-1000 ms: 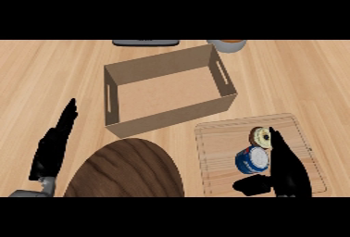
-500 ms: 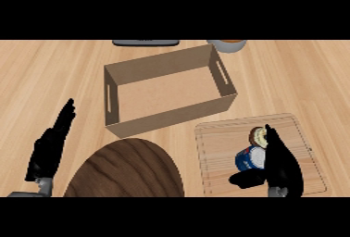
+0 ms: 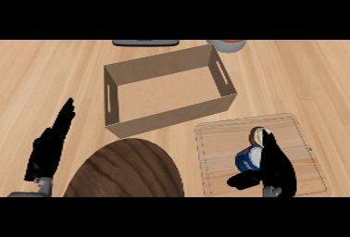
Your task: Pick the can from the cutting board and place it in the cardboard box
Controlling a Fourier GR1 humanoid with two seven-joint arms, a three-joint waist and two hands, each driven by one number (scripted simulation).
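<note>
On the pale cutting board (image 3: 301, 139) at the lower right of the wooden counter (image 3: 54, 69), a blue can (image 3: 247, 157) lies on its side, a separate round tan object beside it toward the far edge of the board. The robot's right hand (image 3: 275, 167) lies against the can's right side, fingers stretched along it toward the box and the thumb (image 3: 240, 180) jutting out to the left just below the can; whether the hand has closed on the can cannot be told, as the black hand hides much of the can's right side.

Just behind the board, the open cardboard box (image 3: 167, 119) sits at a slight angle in the middle of the counter, slot handles cut into its left and right walls. Its near right corner stands close to the board's far left corner.

At the view's left, the left hand (image 3: 49, 147) rests open, fingers straight and pointing up, well apart from the box and the board.

A dark round wooden board (image 3: 126, 171) lies at the lower centre, between the two arms, its top edge close to the box's near corner. At the far edge of the counter, a flat dark object (image 3: 146, 42) and a grey bowl (image 3: 227, 45) are partly cut off.
</note>
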